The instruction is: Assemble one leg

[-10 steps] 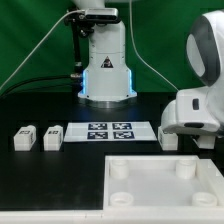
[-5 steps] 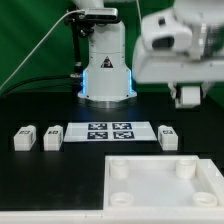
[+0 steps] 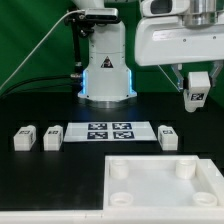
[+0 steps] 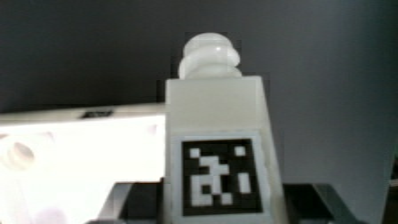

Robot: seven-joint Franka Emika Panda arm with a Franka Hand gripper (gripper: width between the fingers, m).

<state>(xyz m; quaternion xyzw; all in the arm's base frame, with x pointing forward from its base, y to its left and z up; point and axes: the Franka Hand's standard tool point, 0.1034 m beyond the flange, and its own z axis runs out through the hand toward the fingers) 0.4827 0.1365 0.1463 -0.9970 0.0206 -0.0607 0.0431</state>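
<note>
The gripper (image 3: 196, 88) hangs in the air at the exterior view's right, well above the black table (image 3: 40, 170), with its two fingers closed in on the sides of the leg (image 3: 196, 99), which it holds clear of every surface. In the wrist view the leg (image 4: 217, 130) stands between the dark fingers (image 4: 135, 200) of the gripper (image 4: 217, 196) as a chunky white block. Its black-and-white tag (image 4: 221, 172) faces the camera and a rounded peg (image 4: 210, 52) sticks out of the end farthest from the fingers. Down on the table, the marker board (image 3: 108, 131) lies flat in front of the robot's base (image 3: 106, 75). Just beside the board's end on the exterior view's right sits a second leg (image 3: 168, 137). Off the board's other end sit a third leg (image 3: 52, 137) and, a little farther out, a fourth leg (image 3: 23, 138), close to each other but not touching. Nearest the camera lies the large white panel (image 3: 150, 172), flat on the table, with round sockets in its corners. A part of that panel (image 4: 71, 140) also shows in the wrist view, behind the held leg. I cannot tell whether the leg hangs directly over the panel or only near it.
</note>
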